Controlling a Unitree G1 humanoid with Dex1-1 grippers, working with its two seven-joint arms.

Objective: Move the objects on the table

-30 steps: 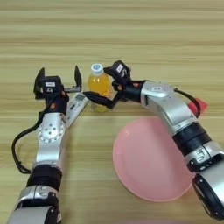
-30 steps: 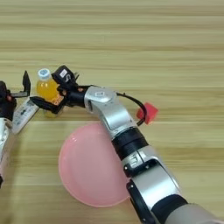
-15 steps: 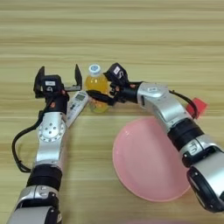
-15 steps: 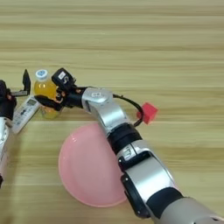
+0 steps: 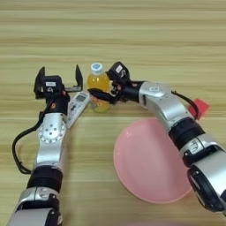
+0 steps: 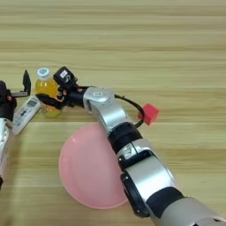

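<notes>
Tabletop [image 5: 145, 39]: light wooden planks with long horizontal grain are seen across the whole view.
Orange drink bottle [image 5: 98, 84]: it is stood upright left of centre, white cap on top; compared with a second ago it is seen in about the same place.
Right end effector [image 5: 102, 96]: it is reached in from the right and closed around the bottle's lower body, one black finger seen across the front; the grip is new since the earlier frames.
Left end effector [image 5: 60, 76]: it is held just left of the bottle, its two black fingers spread wide with nothing between them, unchanged from before.
White remote control [image 5: 76, 106]: it is laid flat and tilted, between the left arm and the bottle's base, where it was before.
Red cube [image 6: 150, 113]: it is set on the wood right of the right forearm, unmoved.
Pink plate [image 5: 145, 176]: it is laid near the front, partly under the right arm, unmoved.
</notes>
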